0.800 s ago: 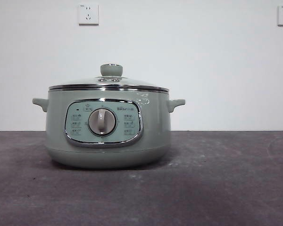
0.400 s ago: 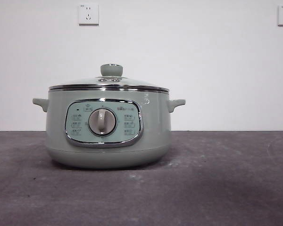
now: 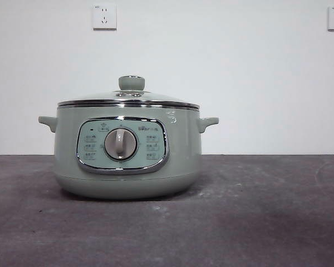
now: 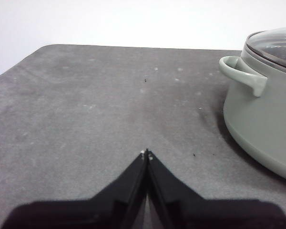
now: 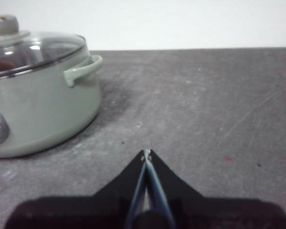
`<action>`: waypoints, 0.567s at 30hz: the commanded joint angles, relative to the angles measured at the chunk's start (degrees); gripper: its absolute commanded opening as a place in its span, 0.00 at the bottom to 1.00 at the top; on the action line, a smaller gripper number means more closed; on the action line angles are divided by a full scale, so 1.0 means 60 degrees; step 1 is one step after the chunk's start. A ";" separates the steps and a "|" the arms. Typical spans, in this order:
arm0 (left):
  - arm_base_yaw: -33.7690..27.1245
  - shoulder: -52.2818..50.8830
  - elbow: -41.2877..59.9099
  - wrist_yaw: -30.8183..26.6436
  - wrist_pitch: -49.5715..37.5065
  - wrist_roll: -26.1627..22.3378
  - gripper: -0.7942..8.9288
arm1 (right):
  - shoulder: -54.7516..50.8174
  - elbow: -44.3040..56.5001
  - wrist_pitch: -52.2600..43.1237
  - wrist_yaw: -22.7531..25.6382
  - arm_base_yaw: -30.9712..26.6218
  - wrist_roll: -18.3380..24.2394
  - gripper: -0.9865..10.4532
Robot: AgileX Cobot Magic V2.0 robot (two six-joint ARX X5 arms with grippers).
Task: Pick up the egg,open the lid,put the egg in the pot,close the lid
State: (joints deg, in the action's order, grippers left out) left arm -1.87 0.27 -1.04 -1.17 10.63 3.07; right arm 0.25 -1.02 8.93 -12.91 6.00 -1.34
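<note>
The pot (image 3: 127,153) is seen on the grey table (image 3: 267,217) with the lid (image 3: 128,99) seated on it. The left gripper (image 4: 146,153) and right gripper (image 5: 146,152) are pressed together, held apart from it on either side. Two wall sockets (image 3: 104,16) are mounted behind.

A large round sage-green electric pot (image 3: 128,150) stands upright on the dark grey worktop (image 3: 256,222), dial facing front. Its domed glass lid (image 3: 128,98), chrome-rimmed with a green knob, sits closed on top.
</note>
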 commanded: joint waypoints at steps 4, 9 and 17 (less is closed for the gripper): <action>-0.0029 -0.0025 0.0135 -0.0022 -0.0076 0.0058 0.08 | -0.0033 0.0113 0.0095 -0.0036 -0.0007 -0.0561 0.09; -0.0029 -0.0025 0.0135 -0.0022 -0.0076 0.0058 0.08 | -0.0025 0.0109 0.0095 -0.0025 0.0000 -0.0914 0.09; -0.0029 -0.0025 0.0135 -0.0022 -0.0073 0.0058 0.08 | -0.0022 0.0109 0.0095 -0.0033 0.0000 -0.0911 0.09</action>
State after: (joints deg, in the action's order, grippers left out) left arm -1.87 0.27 -1.04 -1.17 10.63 3.07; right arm 0.25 -1.02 8.95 -13.02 6.00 -6.26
